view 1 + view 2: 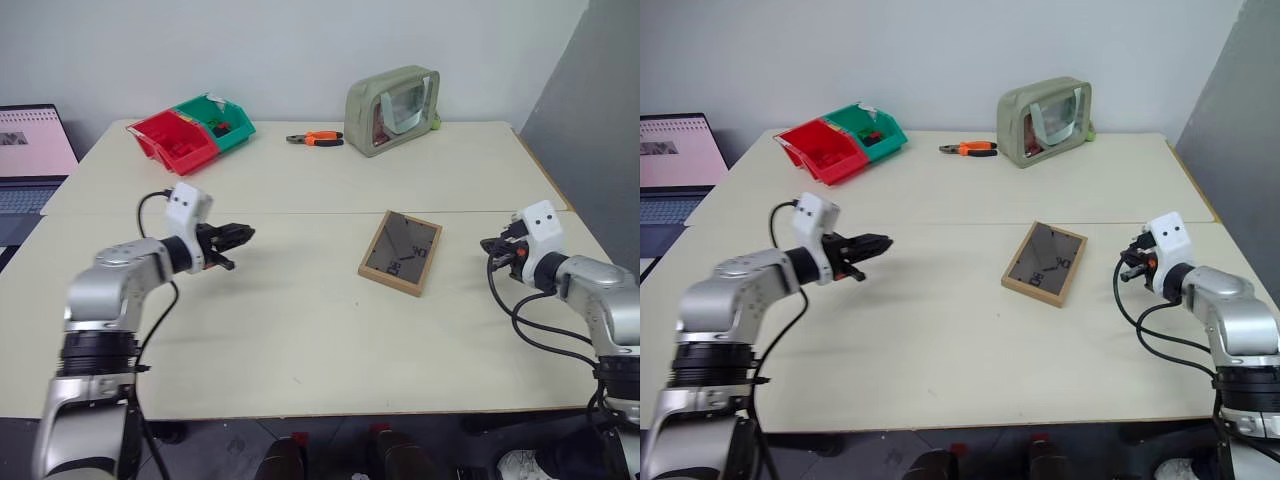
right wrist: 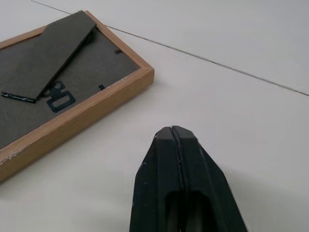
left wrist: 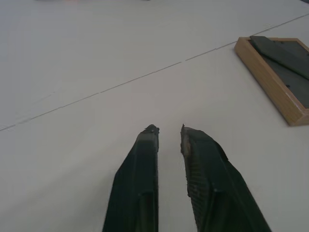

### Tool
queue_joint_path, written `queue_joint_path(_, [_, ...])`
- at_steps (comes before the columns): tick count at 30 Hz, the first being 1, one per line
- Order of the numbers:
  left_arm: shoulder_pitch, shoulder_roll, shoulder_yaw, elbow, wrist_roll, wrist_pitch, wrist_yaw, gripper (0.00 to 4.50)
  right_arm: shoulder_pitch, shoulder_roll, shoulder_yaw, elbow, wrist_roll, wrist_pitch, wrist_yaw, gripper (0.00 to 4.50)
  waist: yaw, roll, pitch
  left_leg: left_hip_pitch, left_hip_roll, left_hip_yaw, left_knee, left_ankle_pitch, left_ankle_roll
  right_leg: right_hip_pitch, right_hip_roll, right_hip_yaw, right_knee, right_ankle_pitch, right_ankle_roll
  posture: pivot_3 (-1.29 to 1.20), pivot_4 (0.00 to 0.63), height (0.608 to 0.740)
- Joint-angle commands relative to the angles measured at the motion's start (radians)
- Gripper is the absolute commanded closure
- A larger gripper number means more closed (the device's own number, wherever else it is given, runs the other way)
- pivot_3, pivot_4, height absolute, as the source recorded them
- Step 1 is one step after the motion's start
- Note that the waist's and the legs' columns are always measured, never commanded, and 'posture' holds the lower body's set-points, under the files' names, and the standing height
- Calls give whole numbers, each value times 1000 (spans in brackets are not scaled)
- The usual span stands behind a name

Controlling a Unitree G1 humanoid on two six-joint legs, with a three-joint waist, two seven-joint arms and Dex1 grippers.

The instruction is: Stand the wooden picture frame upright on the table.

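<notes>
Lying face-down: wooden picture frame

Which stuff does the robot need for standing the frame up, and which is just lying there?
Needed:
- small light-wood picture frame, lying back up
- pale cream table

Just lying about:
- red and green plastic bins
- orange-handled pliers
- grey-green pouch with clear window
- laptop
</notes>
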Motion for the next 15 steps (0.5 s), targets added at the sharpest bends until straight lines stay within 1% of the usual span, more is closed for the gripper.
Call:
queue_joint_path(1, [-88, -84, -78, 94, 59, -79, -5, 4433, -107, 58, 28, 125, -53, -102, -46, 4500, -1, 0, 0, 1, -1, 1, 0, 0, 0, 0, 0, 0, 1, 0, 0, 0, 150, 740])
queue_joint_path(4, [-146, -151, -120, 181, 93, -122, -6, 4433, -139, 94, 40, 198, -83, -155, -69, 4500, -2, 0, 0, 1, -4, 0, 0, 0, 0, 0, 0, 0, 1, 0, 0, 0, 150, 740])
queue_joint_path(6, [-204, -230, -145, 279, 113, -159, 12, 4433, -149, 128, 50, 238, -100, -179, -98, 4500, -1, 0, 0, 0, -4, 0, 0, 0, 0, 0, 0, 0, 1, 0, 0, 0, 150, 740])
queue_joint_path(10, [-289, -328, -167, 426, 147, -209, 10, 4433, -189, 176, 57, 322, -122, -230, -125, 4500, 1, 0, 0, 0, -7, 0, 0, 0, 0, 0, -2, 0, 1, 0, 0, 0, 150, 740])
queue_joint_path(15, [-357, -415, -189, 578, 190, -266, -2, 4433, -232, 238, 63, 400, -135, -259, -140, 4500, -7, 0, 0, 0, -9, 0, 0, 0, 0, 0, -3, 0, 1, 0, 1, 0, 150, 740])
